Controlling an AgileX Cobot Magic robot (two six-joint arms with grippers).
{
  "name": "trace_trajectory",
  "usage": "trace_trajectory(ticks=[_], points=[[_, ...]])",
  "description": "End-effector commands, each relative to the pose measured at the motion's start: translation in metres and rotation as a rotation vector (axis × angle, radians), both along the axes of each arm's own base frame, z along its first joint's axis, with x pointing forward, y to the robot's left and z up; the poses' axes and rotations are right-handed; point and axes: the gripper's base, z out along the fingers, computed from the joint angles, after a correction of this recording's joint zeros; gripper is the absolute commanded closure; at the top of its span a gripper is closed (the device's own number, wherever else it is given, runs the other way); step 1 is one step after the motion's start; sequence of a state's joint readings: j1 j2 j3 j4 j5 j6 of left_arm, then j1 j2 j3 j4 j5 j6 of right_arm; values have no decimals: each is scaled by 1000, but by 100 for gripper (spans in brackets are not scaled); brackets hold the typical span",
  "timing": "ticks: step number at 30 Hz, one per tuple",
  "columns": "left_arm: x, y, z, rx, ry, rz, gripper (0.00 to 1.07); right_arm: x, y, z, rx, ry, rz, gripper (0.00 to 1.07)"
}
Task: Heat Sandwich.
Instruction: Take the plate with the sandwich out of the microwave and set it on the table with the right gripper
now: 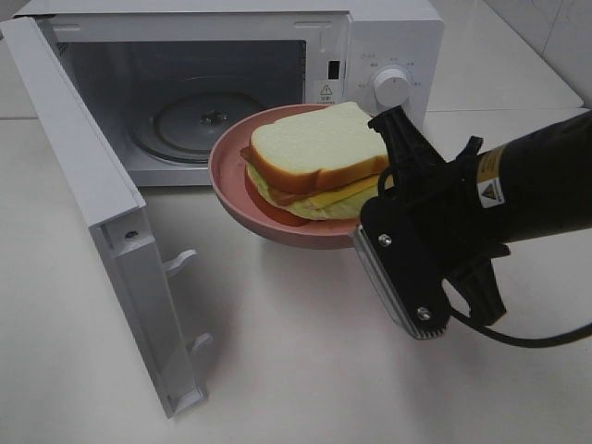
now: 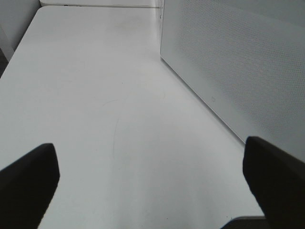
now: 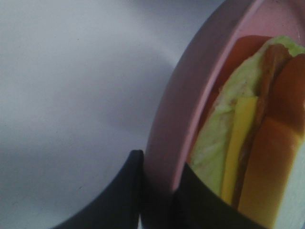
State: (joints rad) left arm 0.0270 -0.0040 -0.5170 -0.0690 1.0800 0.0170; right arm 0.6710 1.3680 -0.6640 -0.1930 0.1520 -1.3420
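The sandwich, white bread with a brown crust and yellow filling, lies on a round pink plate. My right gripper is shut on the plate's near right rim and holds it off the table, just in front of the open microwave. The right wrist view shows the two dark fingers of my right gripper pinching the pink plate rim, with the sandwich beside them. My left gripper stands open above the bare table, holding nothing.
The microwave door is swung wide open to the left, and the glass turntable shows inside. In the left wrist view the microwave's perforated side wall runs beside the white table.
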Motion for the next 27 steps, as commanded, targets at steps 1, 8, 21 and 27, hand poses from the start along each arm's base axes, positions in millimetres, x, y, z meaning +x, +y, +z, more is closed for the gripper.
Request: trace_trajectory(ticks=[1,8,21,27], points=[[-3,0,0,-3,-29,5,6,-8,-9,10,-2,-46,13,107],[-3,0,0,-3,-29,5,6,-23,-23,15,-16,-49,5,107],[-3,0,0,-3,-29,5,6,-54,-50,19,-28,-21,-45,107],[-3,0,0,-3,-29,5,6,-66,-65,14,-31,-9,-122,107]])
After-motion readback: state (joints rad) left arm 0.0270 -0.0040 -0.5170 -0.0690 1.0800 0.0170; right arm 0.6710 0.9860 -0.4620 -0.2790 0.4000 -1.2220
